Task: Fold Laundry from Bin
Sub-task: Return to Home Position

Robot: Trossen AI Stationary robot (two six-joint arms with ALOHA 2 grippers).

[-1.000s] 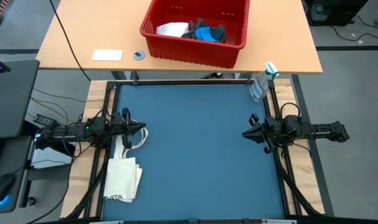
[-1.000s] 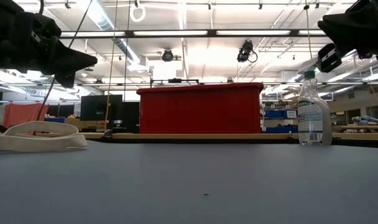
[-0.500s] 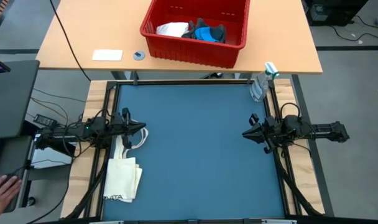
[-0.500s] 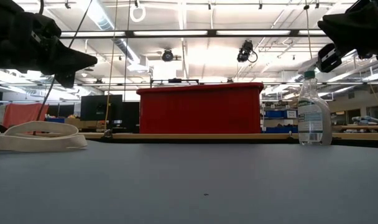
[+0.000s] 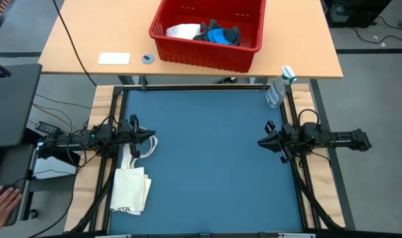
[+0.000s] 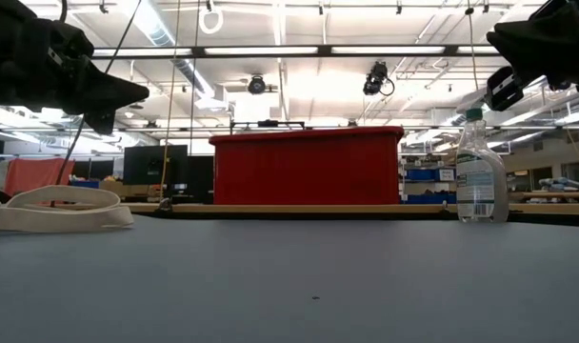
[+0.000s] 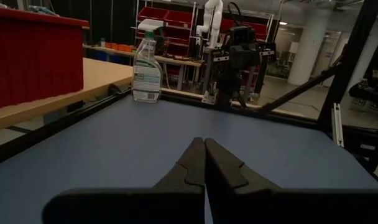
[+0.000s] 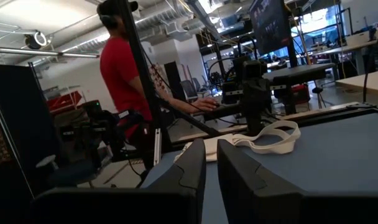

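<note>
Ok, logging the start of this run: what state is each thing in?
bin: upright, holding laundry
laundry: heaped in bin, unfolded
tote bag: lying flat at mat's left edge
spray bottle: upright, capped
left gripper: shut, empty
right gripper: slightly open, empty

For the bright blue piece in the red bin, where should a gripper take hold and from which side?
Judging by the high view, come straight down from above: the bin's walls block any sideways approach. Pinch the bright blue cloth on its exposed top bunch, which lies between dark pieces.
</note>
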